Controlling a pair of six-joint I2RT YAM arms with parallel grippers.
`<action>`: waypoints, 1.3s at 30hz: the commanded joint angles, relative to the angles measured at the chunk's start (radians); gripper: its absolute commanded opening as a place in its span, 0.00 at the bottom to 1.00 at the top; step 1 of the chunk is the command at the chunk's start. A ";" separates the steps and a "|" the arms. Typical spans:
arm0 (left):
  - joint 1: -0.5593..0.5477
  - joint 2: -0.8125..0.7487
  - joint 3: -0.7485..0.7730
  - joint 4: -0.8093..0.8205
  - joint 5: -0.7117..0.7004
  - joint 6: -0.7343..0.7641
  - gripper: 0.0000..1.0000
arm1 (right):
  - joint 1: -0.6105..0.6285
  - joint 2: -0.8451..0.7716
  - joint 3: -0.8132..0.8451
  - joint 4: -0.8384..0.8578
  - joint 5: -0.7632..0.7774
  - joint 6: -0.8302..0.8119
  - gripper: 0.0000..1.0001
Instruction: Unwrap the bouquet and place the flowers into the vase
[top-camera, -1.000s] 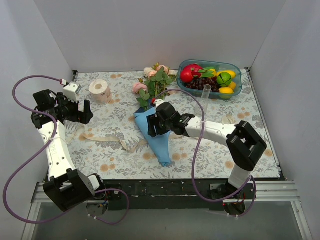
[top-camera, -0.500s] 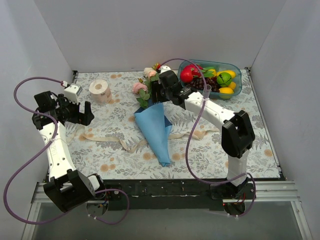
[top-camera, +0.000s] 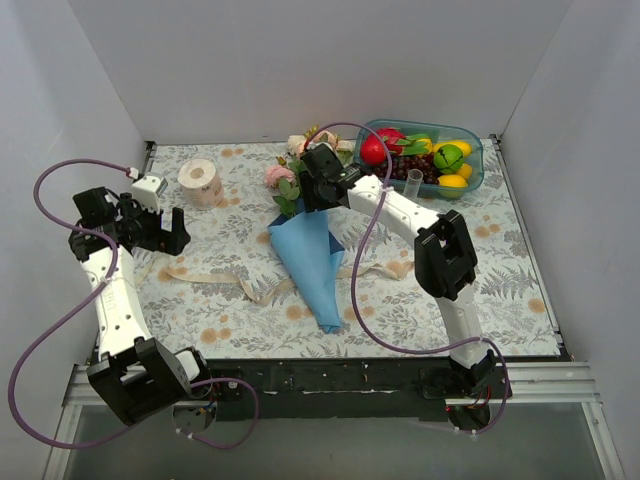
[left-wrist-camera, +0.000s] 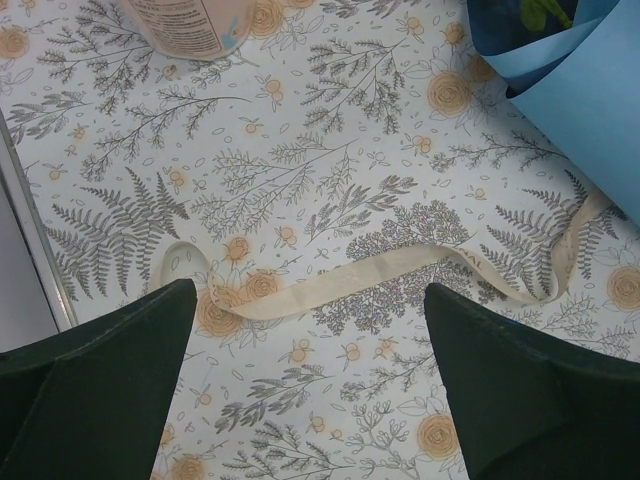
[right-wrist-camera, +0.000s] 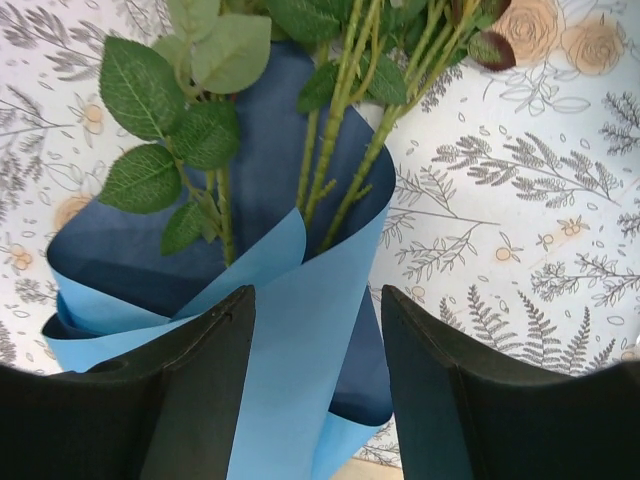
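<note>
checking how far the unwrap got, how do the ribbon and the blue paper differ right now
The ribbon is a thin cream strip; the paper is a broad blue sheet. The ribbon lies untied and wavy; the paper is rolled in a cone around the stems. Both lie on the table.
</note>
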 joint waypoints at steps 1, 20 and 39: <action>0.001 -0.041 -0.013 0.017 0.006 0.016 0.98 | 0.008 0.000 0.016 -0.035 0.062 0.022 0.60; 0.001 -0.066 -0.059 0.029 0.006 0.032 0.98 | -0.003 0.085 0.145 -0.062 0.045 0.033 0.60; 0.000 -0.070 -0.066 0.040 0.024 0.021 0.98 | 0.003 0.056 0.102 -0.131 0.018 0.076 0.01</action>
